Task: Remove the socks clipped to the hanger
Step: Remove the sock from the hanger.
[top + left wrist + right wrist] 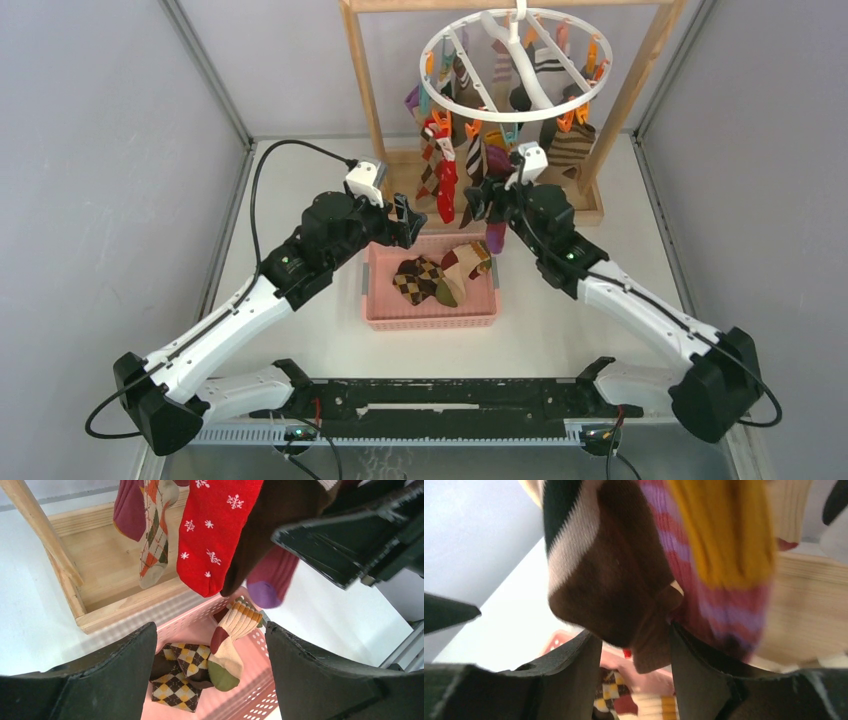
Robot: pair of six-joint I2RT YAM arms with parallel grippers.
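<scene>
Far back at mid-table, the round white plastic hanger [528, 72] hangs from the pale wooden frame rack [365, 90], with soft knit socks [571, 145] dangling from orange and teal clips round its rim. Just near of it sits the pink perforated plastic basket [430, 318], and two socks lie crumpled inside: a brown-and-yellow argyle sock [177, 680] and a ribbed cream, maroon and green sock [230, 645]. Left claw [410, 218] hovers over the basket's far left corner, spread wide and holding nothing, a red snowflake sock [215, 535] hanging just beyond it. Right claw [634, 632] is up under the cluster, part open. The dark brown sock [609, 580] drops its rounded toe between the black fingers, with space showing on one side and no pinch. Beside it hangs a pink-and-purple striped sock [724, 610] with a mustard cuff [724, 530].
</scene>
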